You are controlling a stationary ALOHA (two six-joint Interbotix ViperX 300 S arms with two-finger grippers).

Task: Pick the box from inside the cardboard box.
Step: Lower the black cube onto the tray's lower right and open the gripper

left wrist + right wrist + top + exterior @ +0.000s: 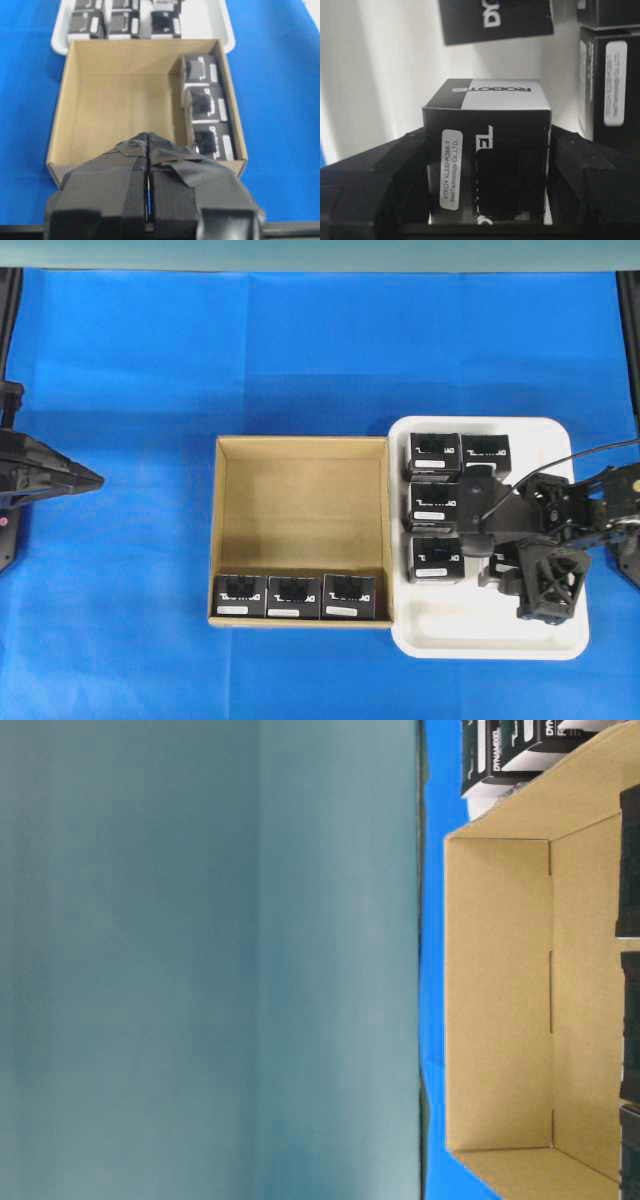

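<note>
Now clamping the box [487, 165] between the right gripper [487, 200] fingers, above the white tray [480, 640] (beside the cardboard box [300, 485]); left gripper [148, 170] pressed closed, holding nothing.

I see matt brown corrugated card on the cardboard box [302, 465], and smooth printed black card on the box [487, 155]. The tray [480, 635] at three o'clock looks like glossy white plastic; the blue cloth [250, 350] is matt.

"ROBOTIS" and label "BTX124 XL330-M288-T BestTechnology Co., LTD." on the box [487, 165]; "DYNAMIXEL" on another box [500, 750].
</note>
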